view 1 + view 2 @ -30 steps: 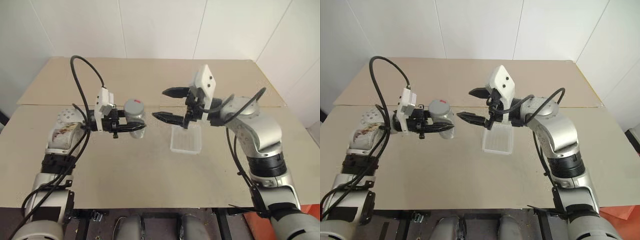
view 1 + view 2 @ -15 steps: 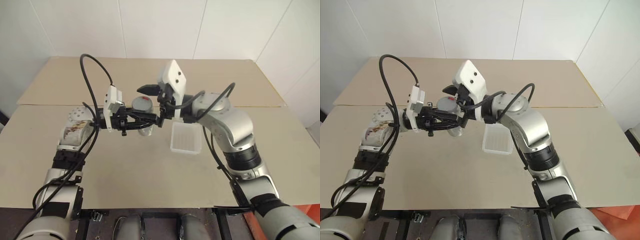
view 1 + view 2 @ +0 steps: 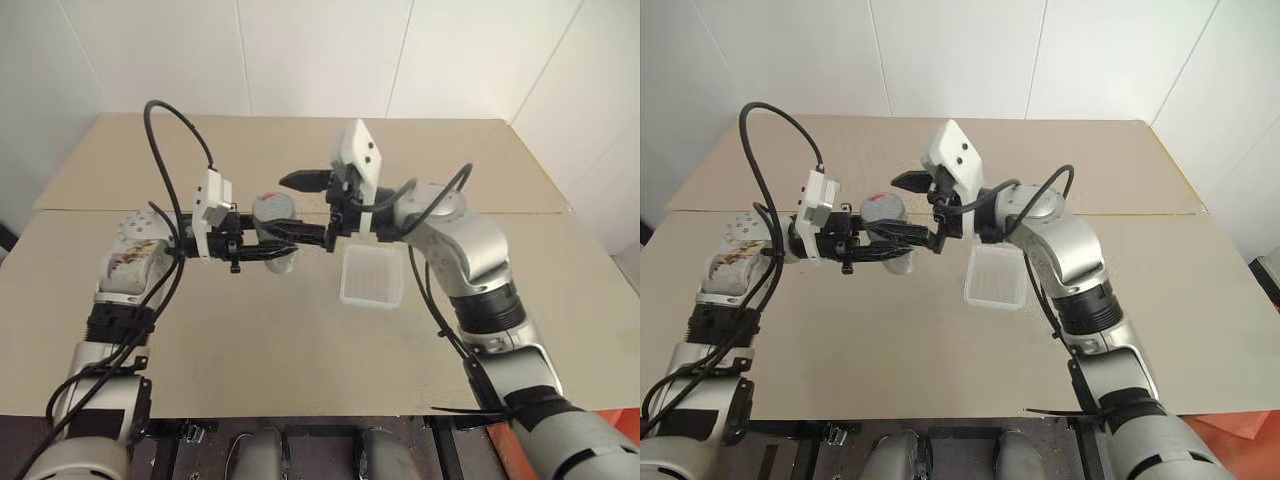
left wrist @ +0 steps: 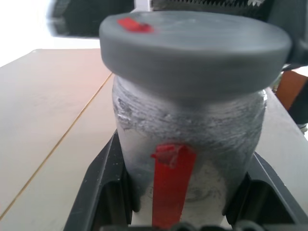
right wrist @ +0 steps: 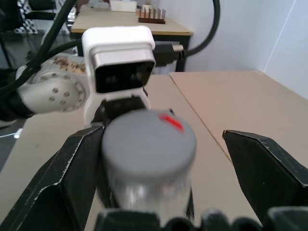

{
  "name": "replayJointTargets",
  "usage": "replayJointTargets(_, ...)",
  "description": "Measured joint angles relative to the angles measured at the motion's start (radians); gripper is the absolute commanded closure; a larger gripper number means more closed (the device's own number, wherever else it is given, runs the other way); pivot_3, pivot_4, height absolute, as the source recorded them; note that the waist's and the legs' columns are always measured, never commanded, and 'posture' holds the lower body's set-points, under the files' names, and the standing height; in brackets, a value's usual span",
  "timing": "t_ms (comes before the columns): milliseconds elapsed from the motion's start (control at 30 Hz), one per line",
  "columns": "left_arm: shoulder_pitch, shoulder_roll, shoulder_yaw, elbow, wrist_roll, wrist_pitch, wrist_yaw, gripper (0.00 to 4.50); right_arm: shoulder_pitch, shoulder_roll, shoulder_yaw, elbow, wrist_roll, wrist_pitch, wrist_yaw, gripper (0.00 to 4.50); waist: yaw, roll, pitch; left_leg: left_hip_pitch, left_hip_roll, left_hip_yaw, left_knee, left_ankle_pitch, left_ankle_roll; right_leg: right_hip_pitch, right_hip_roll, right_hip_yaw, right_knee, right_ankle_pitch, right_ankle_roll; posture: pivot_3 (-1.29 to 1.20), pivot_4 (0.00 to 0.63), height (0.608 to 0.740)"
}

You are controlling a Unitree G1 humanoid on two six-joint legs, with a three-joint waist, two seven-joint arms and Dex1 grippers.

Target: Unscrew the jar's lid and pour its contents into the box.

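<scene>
- The jar (image 4: 187, 159) sits upright between the two black fingers (image 4: 103, 192) of the left gripper (image 3: 272, 247), which clamp its silvery body from both sides and hold it up above the table (image 3: 250, 350).
- A red strip runs down the jar's side, facing the left wrist camera.
- The lid (image 5: 149, 139) is on the jar, a flat grey cap with a small red mark near its edge.
- The right gripper (image 3: 305, 205) reaches in from the opposite side, level, its jaws spread wide, one finger (image 5: 57, 192) on either side of the lid.
- In the right wrist view one finger seems to graze the lid while the other stands clear of it; whether they truly touch cannot be told.
- The box (image 3: 372, 277) lies flat on the table below the right forearm, just beside the jar, on the right gripper's side.
- Its ribbed floor looks bare.
</scene>
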Motion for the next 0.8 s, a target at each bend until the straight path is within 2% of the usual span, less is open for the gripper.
replayJointTargets(533,0.007,-0.023,0.006,0.002,0.002,-0.004,-0.016,2.57,0.076,-0.101,-0.043,-0.093,0.016,-0.001,0.072,0.02,0.000,0.000,0.000,0.000,0.000,0.000,0.000,0.000,0.000,0.000,0.000,0.000,0.000,0.000,0.000,0.00,0.150,0.740)
replayJointTargets(800,-0.017,-0.060,-0.004,0.038,0.006,-0.024,-0.002,2.57,0.034,-0.039,-0.031,-0.128,0.029,0.037,0.019,0.02,-0.001,0.000,0.000,0.000,0.000,0.000,0.000,0.000,0.000,0.000,0.000,0.000,0.000,0.000,0.000,0.00,0.150,0.740)
